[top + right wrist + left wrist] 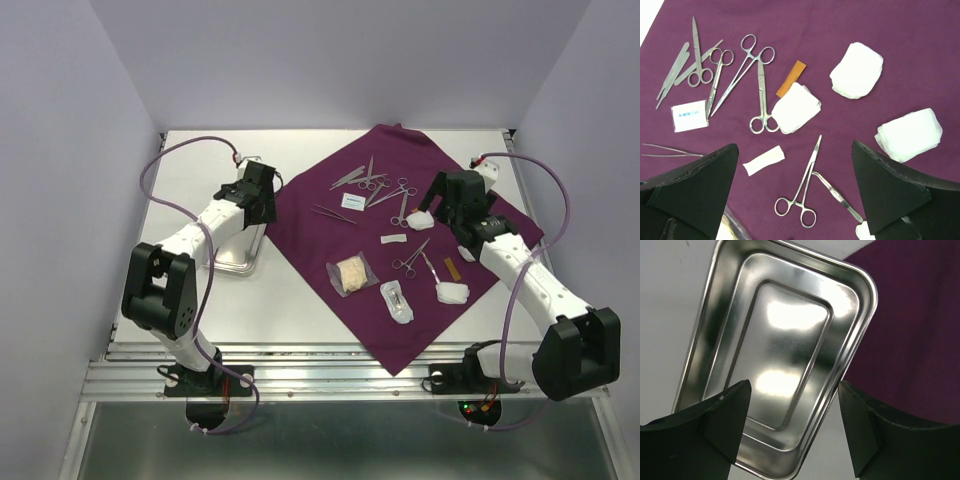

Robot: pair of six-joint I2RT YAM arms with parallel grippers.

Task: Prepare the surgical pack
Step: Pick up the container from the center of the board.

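L claw (pixel 793 390) wide open, empty, over tray (pixel 790 320); tray's bottom edge hidden by fingers (pixel 700 435). R claw (pixel 795 150) also wide, empty, over cloth (pixel 900 25); packet (pixel 732 222) lower left mostly hidden.

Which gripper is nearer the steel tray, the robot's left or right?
Left. The left gripper hangs directly above the steel tray, beside the purple cloth. The right gripper is across the cloth, above gauze pads and steel instruments.
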